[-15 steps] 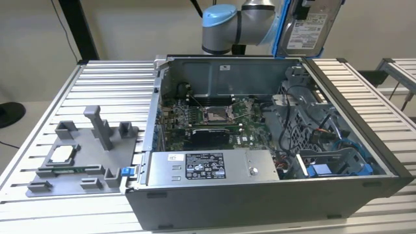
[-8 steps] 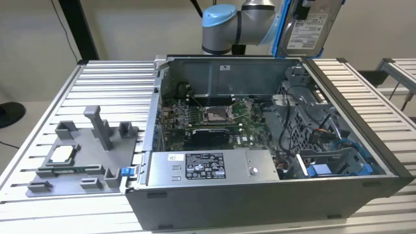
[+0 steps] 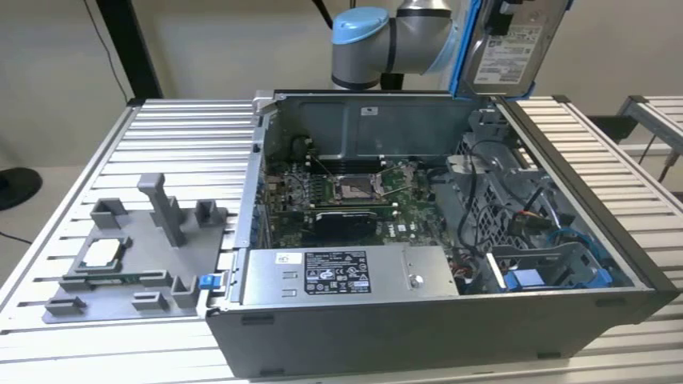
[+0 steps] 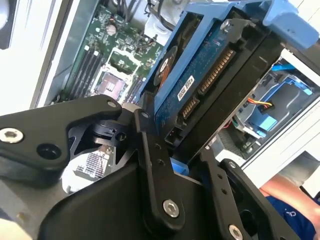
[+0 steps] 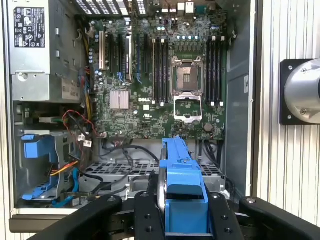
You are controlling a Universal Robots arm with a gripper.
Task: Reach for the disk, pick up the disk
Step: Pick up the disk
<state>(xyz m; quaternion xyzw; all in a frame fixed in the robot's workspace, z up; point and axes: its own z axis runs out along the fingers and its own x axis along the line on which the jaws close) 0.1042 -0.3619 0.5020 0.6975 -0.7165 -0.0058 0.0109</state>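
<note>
Exterior view first: disk hanging up in the air near the arm, well above the back corner of the open computer case, label side facing out with the blue bracket along its edge. So already lifted out, clear of the case. Grey fixture tray sitting on the slatted table over on the exterior view's left, untouched.

Second wrist view: gripper clamped on the disk, black fingers pressed against either side of it, circuit-board side and connector showing. Closed down to roughly the drive's thickness, nothing else in the grasp. Motherboard far below.

First wrist view: looking straight down into the case, disk edge-on between the fingers, blue bracket on top. Blue drive bay and its loose cables sitting down inside the case.

What could go wrong: looks like a grip partly on the plastic bracket rather than bare metal, hard to say for sure from these angles. If so, could flex or slip and drop the drive right onto the motherboard. Any swing on the way could also clip the case wall.
</note>
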